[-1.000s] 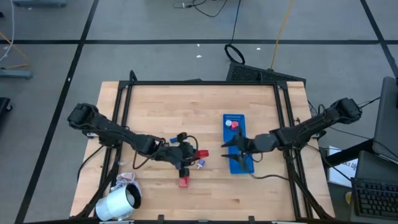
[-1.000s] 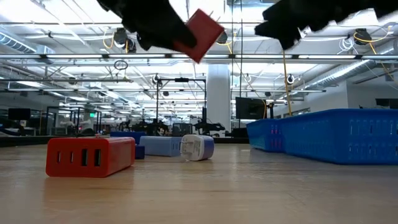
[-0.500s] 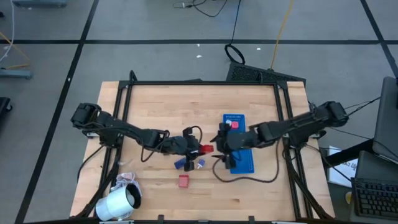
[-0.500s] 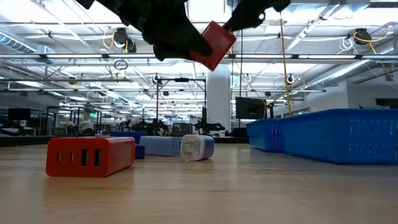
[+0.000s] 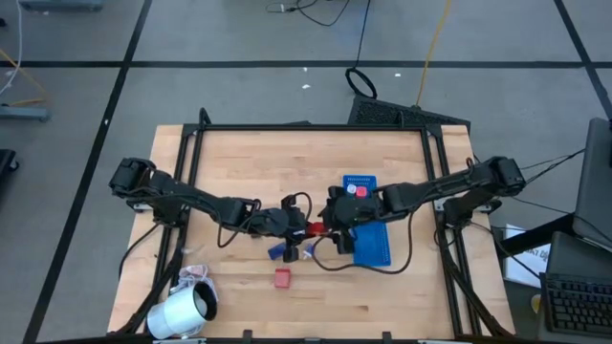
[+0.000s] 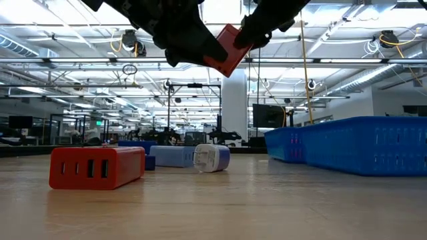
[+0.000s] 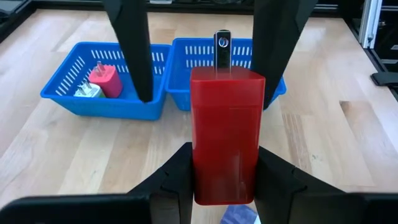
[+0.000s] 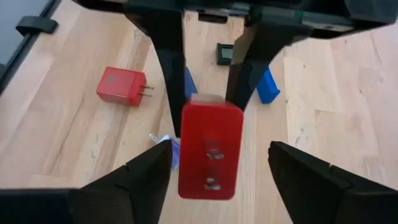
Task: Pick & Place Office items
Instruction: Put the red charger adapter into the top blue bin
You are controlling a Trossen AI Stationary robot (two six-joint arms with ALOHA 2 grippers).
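Red charger [image 7: 225, 134] pinched in left tool [image 5: 298, 227]; right tool [image 5: 330, 218] spread; perhaps two items in tray [image 5: 373, 244].

Red charger [image 7: 225, 140]: smooth plastic with a soft sheen, pinched in my left gripper [image 7: 224, 163].
Its prong [image 7: 222, 47]: bright bare metal.
My fingers [image 7: 132, 46]: dark, matt, plastic-looking.
Table [image 5: 277, 162]: pale wood planks, smooth, low satin finish.
Blue tray [image 7: 121, 74]: slotted plastic, slightly glossy.
Pink plug [image 7: 105, 81] in it: smooth plastic.
Red block [image 8: 120, 85] on the table: matt plastic, metal pins.

Bright, even overhead light; blurred foreground
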